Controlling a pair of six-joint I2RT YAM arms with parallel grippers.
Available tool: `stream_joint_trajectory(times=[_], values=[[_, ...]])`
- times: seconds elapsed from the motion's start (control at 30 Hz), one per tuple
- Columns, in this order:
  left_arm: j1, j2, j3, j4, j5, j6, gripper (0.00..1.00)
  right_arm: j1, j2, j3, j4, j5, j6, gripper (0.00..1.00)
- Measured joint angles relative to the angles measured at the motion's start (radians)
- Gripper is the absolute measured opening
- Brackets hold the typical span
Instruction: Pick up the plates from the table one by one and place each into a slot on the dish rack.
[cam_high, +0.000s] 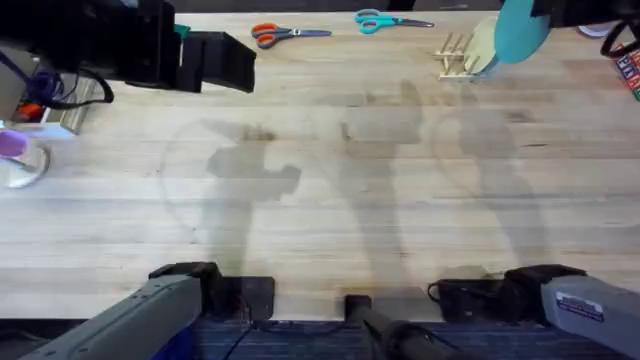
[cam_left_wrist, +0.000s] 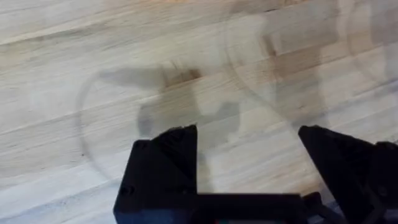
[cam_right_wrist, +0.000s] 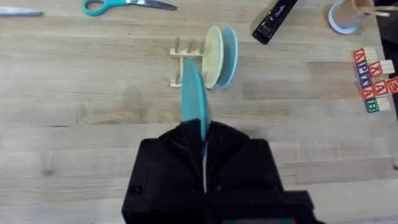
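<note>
The worktop (cam_high: 320, 200) is bare across its middle. The dish rack (cam_right_wrist: 186, 62) stands at the far right and already carries the pale yellow plate (cam_right_wrist: 212, 56) on edge, with a pale grey-blue plate (cam_right_wrist: 229, 55) just behind it. The right claw (cam_right_wrist: 204, 140) is clamped on the rim of the turquoise plate (cam_right_wrist: 193, 93), which hangs edge-on above the rack. The left claw (cam_left_wrist: 249, 149) hovers over bare wood at the far left, its jaws spread wide and holding nothing.

Risks, as judged from this position:
- The turquoise plate may strike the tops of the pegs instead of entering a slot if its edge is not lined up with a gap.
- The free slots lie beside the yellow plate; a sideways error may knock that plate over or push the light rack along the worktop.
- A rim grip on smooth plastic may let the plate swing or slip.

Readable writing: the lettered blocks (cam_right_wrist: 372, 81) at the right show single capitals, among them A and B. The stapler (cam_right_wrist: 273, 20) bears a white mark, too small to read.
</note>
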Motion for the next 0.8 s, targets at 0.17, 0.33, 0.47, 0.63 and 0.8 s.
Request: stream_joint_trajectory(times=[0.17, 0.33, 0.47, 0.63, 0.8], values=[[0.0, 0.0, 0.0, -0.004, 0.0, 0.0, 0.995, -0.03, 0.0, 0.0, 0.009, 0.0, -0.006, 0.028], [0.0, 0.0, 0.0, -0.003, 0.0, 0.0, 0.995, -0.04, 0.001, 0.0, 0.047, 0.0, -0.008, 0.028], [0.0, 0.0, 0.0, -0.003, 0.0, 0.0, 0.995, -0.04, 0.013, 0.0, 0.05, 0.0, -0.016, 0.028], [0.0, 0.0, 0.0, -0.003, 0.0, 0.0, 0.995, -0.04, 0.062, 0.0, 0.05, 0.0, -0.022, 0.028], [0.0, 0.0, 0.0, -0.011, -0.001, 0.0, 0.995, -0.04, 0.1, 0.0, 0.051, 0.0, -0.026, 0.028]])
